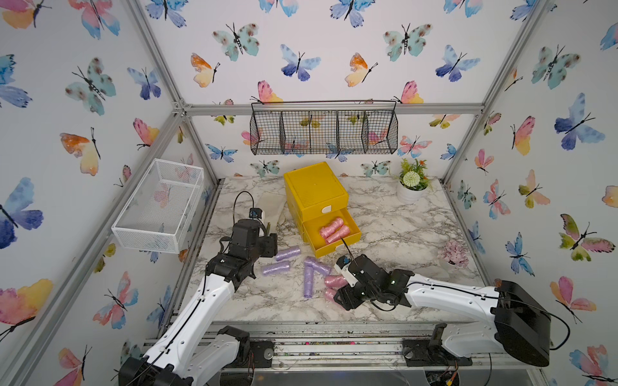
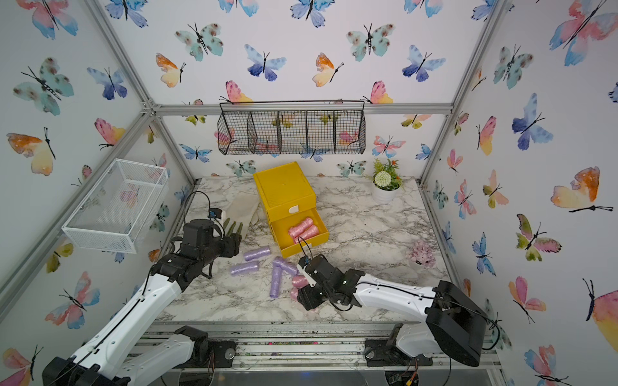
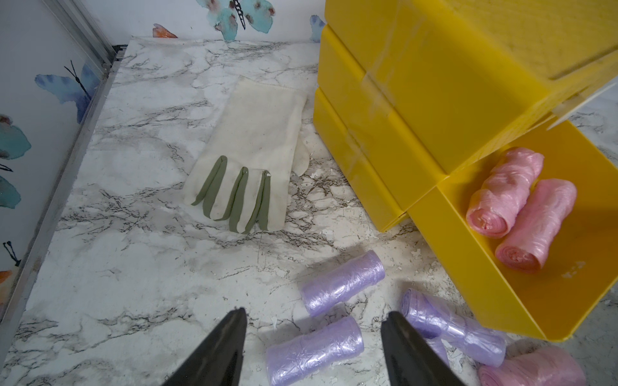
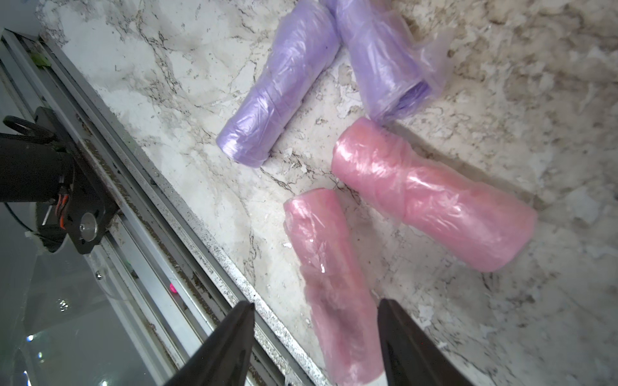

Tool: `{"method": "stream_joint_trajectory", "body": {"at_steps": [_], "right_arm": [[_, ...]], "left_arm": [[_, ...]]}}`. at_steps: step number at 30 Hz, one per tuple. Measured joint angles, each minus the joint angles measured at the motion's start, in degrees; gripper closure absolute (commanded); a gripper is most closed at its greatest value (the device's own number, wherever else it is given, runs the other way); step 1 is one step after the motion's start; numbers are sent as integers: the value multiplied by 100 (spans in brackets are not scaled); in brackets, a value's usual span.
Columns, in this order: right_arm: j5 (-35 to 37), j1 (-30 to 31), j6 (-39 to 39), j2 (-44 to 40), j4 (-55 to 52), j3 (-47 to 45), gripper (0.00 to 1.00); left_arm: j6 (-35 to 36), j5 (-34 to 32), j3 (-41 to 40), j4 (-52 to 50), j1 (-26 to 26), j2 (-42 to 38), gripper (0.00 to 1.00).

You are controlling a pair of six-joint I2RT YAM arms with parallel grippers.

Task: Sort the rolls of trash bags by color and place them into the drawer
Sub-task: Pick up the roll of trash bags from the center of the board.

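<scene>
Right gripper [image 4: 316,302] stands partly open astride a pink roll [image 4: 331,260] lying on the marble table [image 4: 167,83] — not clamped, with a gap at one finger. A second pink roll [image 4: 434,207] lies just beyond its tips. Left gripper [image 3: 312,312] gapes wide above a purple roll [image 3: 314,347], holding nothing — ahead of it, the open yellow drawer [image 3: 468,277] contains two pink rolls [image 3: 505,190]
</scene>
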Motion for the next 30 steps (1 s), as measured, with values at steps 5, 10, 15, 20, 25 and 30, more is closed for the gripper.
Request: {"method": "stream_joint_trajectory", "body": {"at_steps": [5, 10, 15, 20, 25, 30], "right_arm": [[133, 52, -70, 168, -4, 118, 36], [291, 68, -144, 299, -31, 214, 35], [352, 144, -190, 503, -33, 284, 36], [415, 267, -234, 750, -59, 284, 36], [476, 317, -254, 890, -125, 284, 37], [538, 317, -258, 922, -151, 284, 41]], "left_arm": [[0, 0, 0, 0, 0, 4, 31], [0, 0, 0, 0, 0, 4, 31], [0, 2, 0, 0, 2, 20, 31], [0, 2, 0, -2, 2, 35, 31], [0, 2, 0, -2, 2, 68, 31], [0, 2, 0, -4, 2, 79, 31]]}}
